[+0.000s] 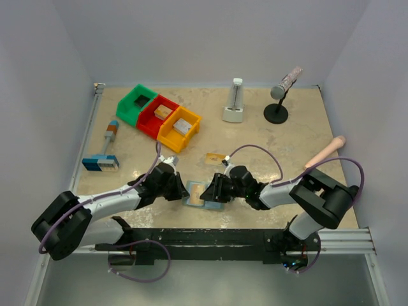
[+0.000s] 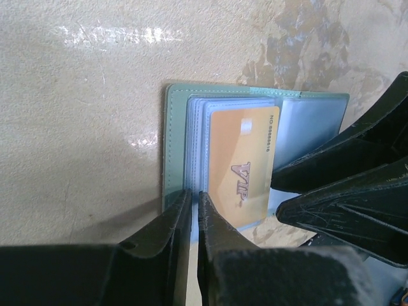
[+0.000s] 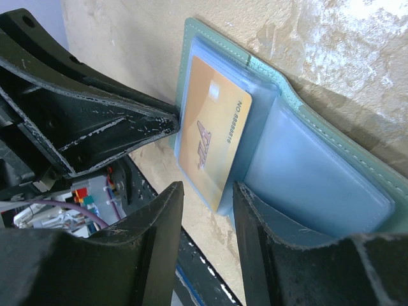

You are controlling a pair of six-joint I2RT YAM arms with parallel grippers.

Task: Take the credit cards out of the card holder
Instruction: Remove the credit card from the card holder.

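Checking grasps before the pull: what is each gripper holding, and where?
The left gripper pinches the light teal bifold card holder by one panel's edge. The right gripper is open, straddling the orange-gold card, holding nothing.

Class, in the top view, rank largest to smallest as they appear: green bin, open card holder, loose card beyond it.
1. green bin
2. card holder, partly hidden, so nearly a tie with the bin
3. loose card, clearly smallest

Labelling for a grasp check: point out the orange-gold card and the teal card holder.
Orange-gold VIP card [image 2: 245,159]: left wrist view, middle of its face.
Light teal bifold card holder [image 2: 173,146]: left wrist view, bare left border.
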